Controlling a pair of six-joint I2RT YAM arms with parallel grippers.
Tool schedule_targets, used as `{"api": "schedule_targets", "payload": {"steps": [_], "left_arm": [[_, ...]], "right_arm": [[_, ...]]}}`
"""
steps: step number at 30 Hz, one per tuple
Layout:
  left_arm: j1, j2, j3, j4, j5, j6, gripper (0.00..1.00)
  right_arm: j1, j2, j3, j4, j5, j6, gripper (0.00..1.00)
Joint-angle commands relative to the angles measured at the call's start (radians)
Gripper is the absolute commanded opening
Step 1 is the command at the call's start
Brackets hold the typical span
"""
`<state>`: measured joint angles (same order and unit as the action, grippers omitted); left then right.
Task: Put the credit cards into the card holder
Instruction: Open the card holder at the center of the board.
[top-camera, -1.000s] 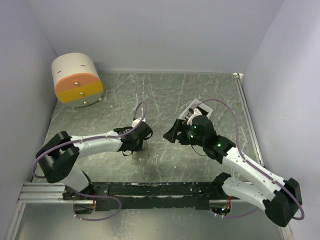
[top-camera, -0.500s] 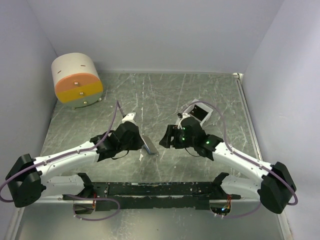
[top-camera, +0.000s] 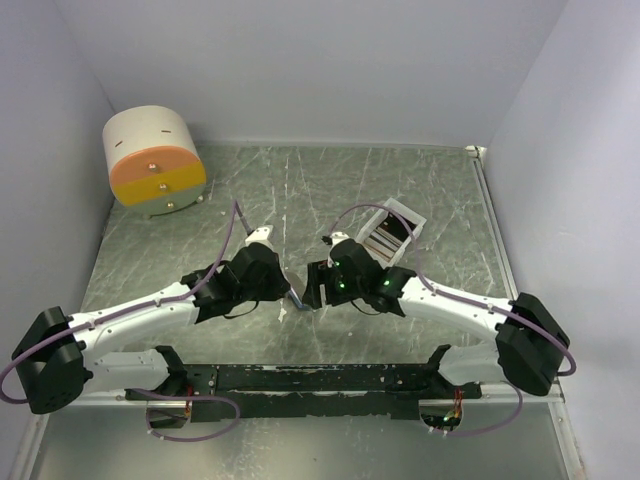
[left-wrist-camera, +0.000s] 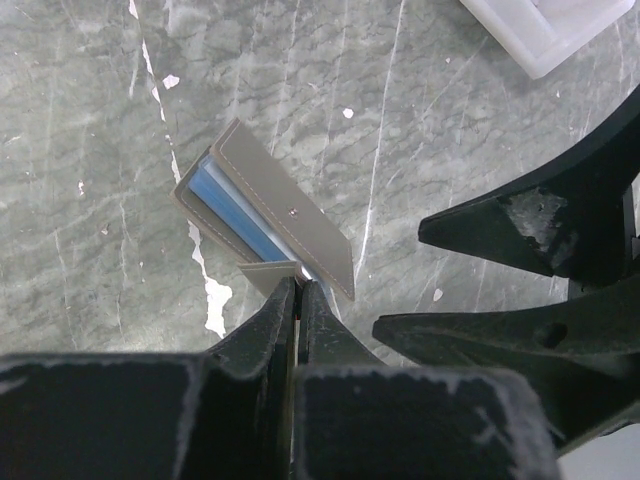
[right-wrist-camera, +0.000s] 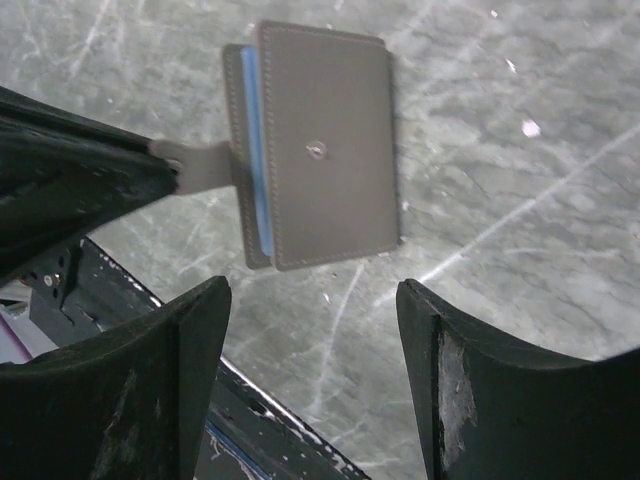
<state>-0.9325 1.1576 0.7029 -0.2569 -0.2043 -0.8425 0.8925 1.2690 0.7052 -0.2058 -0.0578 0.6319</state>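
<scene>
The card holder (left-wrist-camera: 268, 213) is a taupe-grey wallet, slightly ajar with light blue showing inside. My left gripper (left-wrist-camera: 298, 286) is shut on its little snap tab (right-wrist-camera: 206, 166). In the right wrist view the card holder (right-wrist-camera: 322, 140) faces me just beyond my right gripper (right-wrist-camera: 312, 298), which is open with nothing between its fingers. From above, the left gripper (top-camera: 289, 291) and right gripper (top-camera: 313, 286) almost meet, and little of the wallet shows between them. The credit cards (top-camera: 384, 237) show as dark strips in a white slotted tray.
The white slotted tray (top-camera: 405, 214) sits behind the right arm, and its corner (left-wrist-camera: 548, 35) shows in the left wrist view. A round cream-and-orange drum (top-camera: 154, 160) stands at the back left. A black rail (top-camera: 300, 378) runs along the near edge.
The right arm has swung left, away from the tray, up to the wallet. The left arm stretched out low early on, then lifted the wallet off the table and tilted it.
</scene>
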Motion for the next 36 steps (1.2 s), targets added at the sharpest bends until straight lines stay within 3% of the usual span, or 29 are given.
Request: {"api": "schedule_targets", "payload": {"steps": [1,11,25,28,36], "left_arm": [[-0.006,-0.018,-0.008,0.037,0.013,-0.001,0.07],[-0.006,-0.015,-0.01,0.033,0.022,-0.012,0.07],[-0.006,-0.036,-0.006,0.027,0.023,-0.018,0.07],[-0.006,-0.038,-0.005,0.021,0.018,-0.017,0.07],[-0.006,-0.063,-0.017,-0.048,-0.026,-0.022,0.07]], "right_arm": [[0.03,0.044,0.063,0.047,0.04,-0.03,0.69],[0.034,0.111,0.078,0.086,0.055,-0.043,0.59],[0.034,0.168,0.077,0.121,0.027,-0.034,0.6],[0.036,0.172,0.087,0.103,0.052,-0.038,0.5],[0.034,0.044,0.031,0.083,0.174,-0.028,0.0]]}}
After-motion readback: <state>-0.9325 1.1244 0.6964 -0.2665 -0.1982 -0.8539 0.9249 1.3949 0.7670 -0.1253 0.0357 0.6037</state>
